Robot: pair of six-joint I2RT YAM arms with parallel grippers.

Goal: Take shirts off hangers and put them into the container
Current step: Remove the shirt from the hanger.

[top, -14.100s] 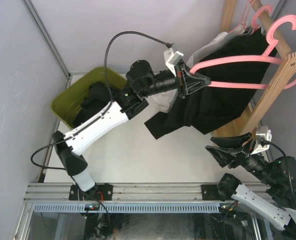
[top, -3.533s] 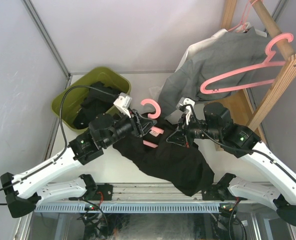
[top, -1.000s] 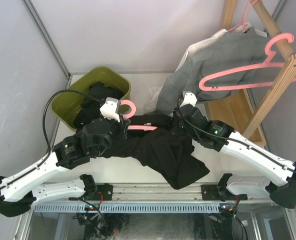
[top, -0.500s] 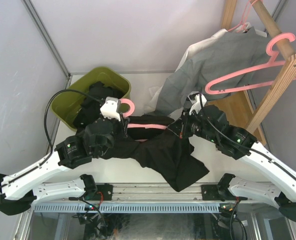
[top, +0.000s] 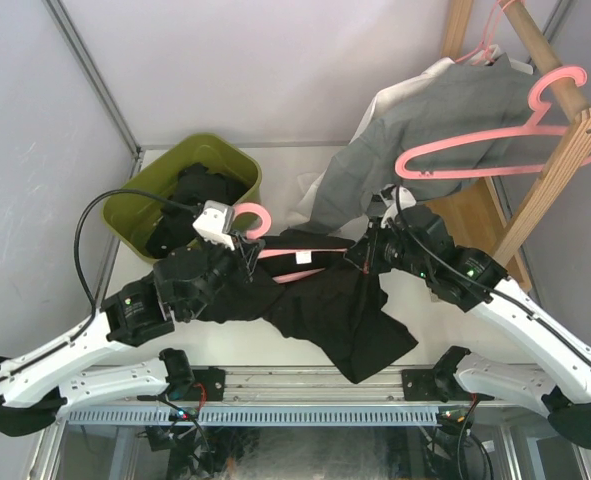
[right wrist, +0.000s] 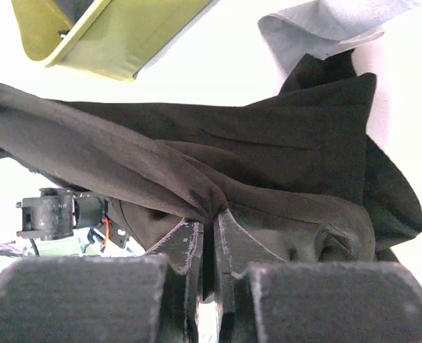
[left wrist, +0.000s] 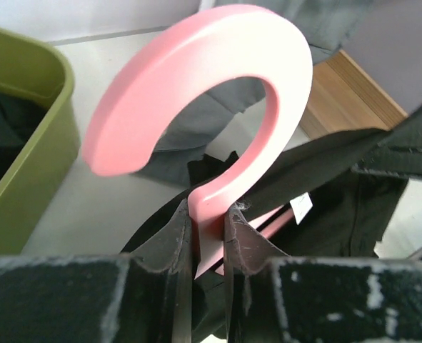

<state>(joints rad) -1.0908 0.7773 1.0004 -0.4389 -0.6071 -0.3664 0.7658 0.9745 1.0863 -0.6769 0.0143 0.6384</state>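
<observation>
While the left hand [left wrist: 209, 214] pinches the neck of a pink hanger [left wrist: 218, 86] just under its hook, the right hand [right wrist: 212, 229] is pressed together on a fold of the black shirt [top: 345, 310]. The shirt is stretched between the two arms, well above the tabletop [top: 280, 175] and just beside the olive-green container [top: 123, 212]. One pink arm of the hanger shows bare across the top of the cloth. A second bar of it also shows in the neck opening, so the garment appears partly, not wholly, freed. Dark fabric [top: 190, 200] already lies heaped inside the container, which suggests that at least one shirt has gone in; how many cannot be told from above. On the wooden rack [top: 565, 150] at the far right a grey shirt [top: 425, 120] hangs with a pale shirt [top: 400, 95] just behind it. A second pink hanger [top: 475, 160] dangles from the pole in front of them, and whether it carries either garment is unclear. By this showing the job stands roughly midway. The black shirt has to come off its hanger and go into the container, and the two on the rack have yet to be taken down.
</observation>
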